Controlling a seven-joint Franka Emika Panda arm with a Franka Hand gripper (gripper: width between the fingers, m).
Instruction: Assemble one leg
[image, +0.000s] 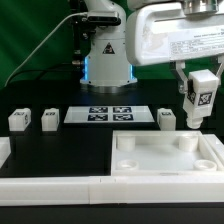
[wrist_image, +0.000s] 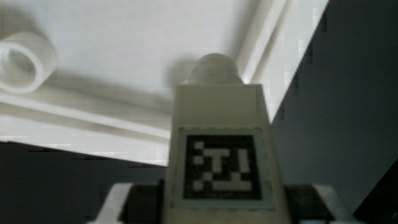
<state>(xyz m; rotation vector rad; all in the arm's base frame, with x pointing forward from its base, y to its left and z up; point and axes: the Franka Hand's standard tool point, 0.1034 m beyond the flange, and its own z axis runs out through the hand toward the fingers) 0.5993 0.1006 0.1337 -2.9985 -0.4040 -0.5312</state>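
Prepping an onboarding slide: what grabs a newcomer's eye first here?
The tagged leg, clamped in the gripper and hanging above the white tray at the exterior view's right. In the wrist view it takes up the middle of the picture, tip toward the tray's rim. Next, three spare legs on the black table flank the marker board: two at the exterior view's left, one at its right.

Black matte surface (image: 60, 150) carries the parts.

- Thin flat white marker board (image: 110, 114) lies mid-surface, in front of white robot base (image: 105, 62).
- Small white block-like plastic first leg (image: 18, 120) stands near exterior view's left edge.
- Second leg (image: 50, 119) near it, apart.
- Third leg (image: 166, 118) just off marker board's right end.
- Large white tray-like part (image: 160, 170) with round corner sockets lies front right.
- Long white rail (image: 50, 187) runs along near edge.
- White piece (image: 3, 150) cut off at left edge.
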